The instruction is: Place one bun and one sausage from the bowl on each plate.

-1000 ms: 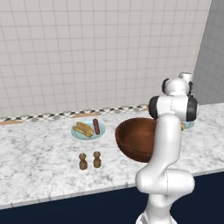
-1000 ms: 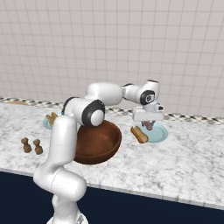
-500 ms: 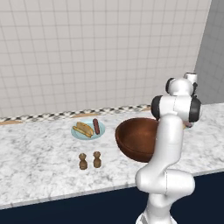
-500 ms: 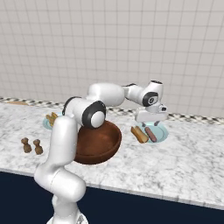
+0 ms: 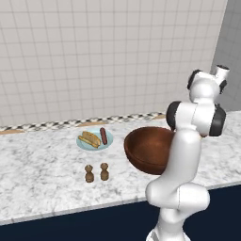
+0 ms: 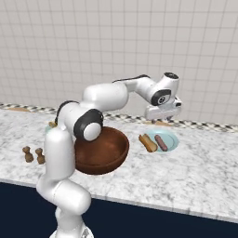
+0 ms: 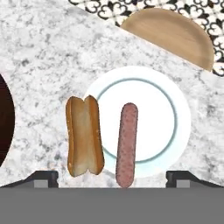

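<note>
1. The gripper (image 6: 162, 119) hangs above the right plate (image 6: 171, 138) with its jaws spread wide and nothing between them; in the hand view its two tips sit far apart at the bottom corners, (image 7: 113, 177) midway between them.
2. No brand, label or writing can be read on anything.
3. Directly under the gripper, a sausage (image 7: 127, 144) lies on the right plate (image 7: 175, 109), one end reaching over the rim.
4. A bun (image 7: 84, 134) lies just beside the sausage, resting on the plate's rim and partly on the counter (image 7: 43, 65).
5. In the right base view the bun (image 6: 148, 142) is on the plate's left side and the sausage (image 6: 161, 142) near its middle.
6. The bowl (image 6: 102, 153) stands left of this plate, apart from it, behind the arm's upright link and close to the counter's near edge.
7. The left plate (image 5: 82, 141) lies left of the bowl (image 5: 150, 148), carrying a bun (image 5: 91, 139) and a sausage (image 5: 102, 135) side by side.
8. Two small brown shakers (image 5: 96, 172) stand nearer than the left plate.
9. A tan wooden disc (image 7: 170, 37) lies beyond the right plate, at the patterned wall strip.
10. Bare counter lies open right of the right plate.
</note>
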